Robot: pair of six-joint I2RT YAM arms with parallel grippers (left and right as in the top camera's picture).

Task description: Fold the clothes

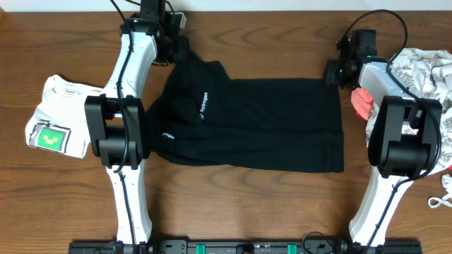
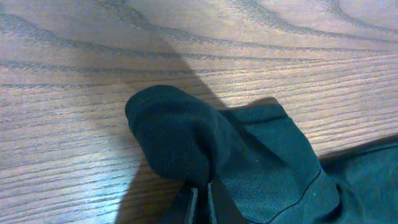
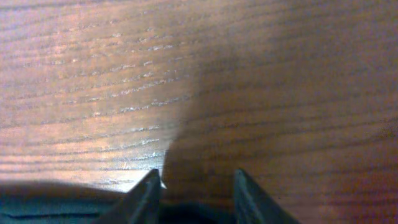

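One of the clothes, a black garment [image 1: 254, 123] with small white logos, lies spread flat across the middle of the wooden table. My left gripper [image 1: 175, 46] is at its far left corner, shut on a bunched fold of the black cloth [image 2: 186, 140]; in the left wrist view the jaws [image 2: 202, 200] pinch the fabric with almost no gap. My right gripper [image 1: 332, 70] sits at the garment's far right corner. Its fingers [image 3: 196, 177] stand apart over bare wood, with a dark cloth edge [image 3: 56, 202] low between and beside them.
A folded white shirt [image 1: 60, 116] with a green print lies left of the left arm. A heap of patterned light cloth [image 1: 424, 70] and a coral piece [image 1: 362, 102] sit at the right edge, by the right arm. A white cord [image 1: 441, 201] lies near the right front.
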